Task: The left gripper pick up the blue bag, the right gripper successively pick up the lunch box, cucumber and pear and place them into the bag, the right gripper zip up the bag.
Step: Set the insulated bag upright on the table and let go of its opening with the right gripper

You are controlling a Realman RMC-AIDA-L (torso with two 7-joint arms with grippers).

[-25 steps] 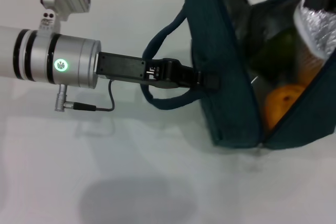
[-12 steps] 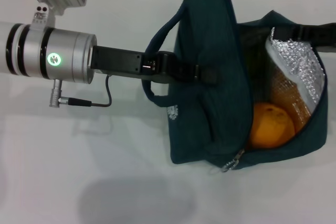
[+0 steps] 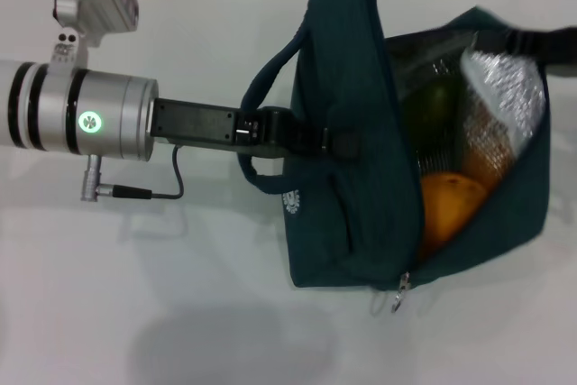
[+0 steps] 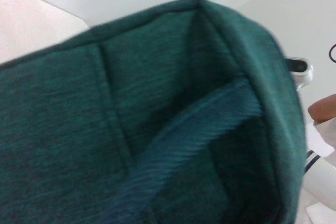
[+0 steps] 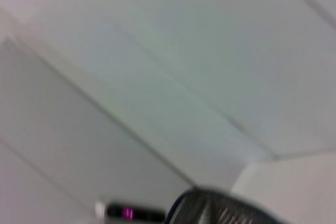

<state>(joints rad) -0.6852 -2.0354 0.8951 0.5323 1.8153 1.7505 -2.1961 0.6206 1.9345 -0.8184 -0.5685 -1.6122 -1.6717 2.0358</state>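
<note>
Head view cuts off the right hand at the frame edge by the bag's mouth, its grip unreadable. Left hand is clamped on the blue bag, raised above the worktop. Unzipped, it shows foil lining, the pear and something green, likely the cucumber.

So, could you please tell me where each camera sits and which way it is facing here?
Head view: looks forward and down at the blue bag, its mouth open, pear inside; the left gripper at the bag's side.
Left wrist view: pressed close to the bag's fabric; no fingers show.
Right wrist view: faces pale panels, away from the work.
Shared: head and left wrist views both show the bag.
</note>
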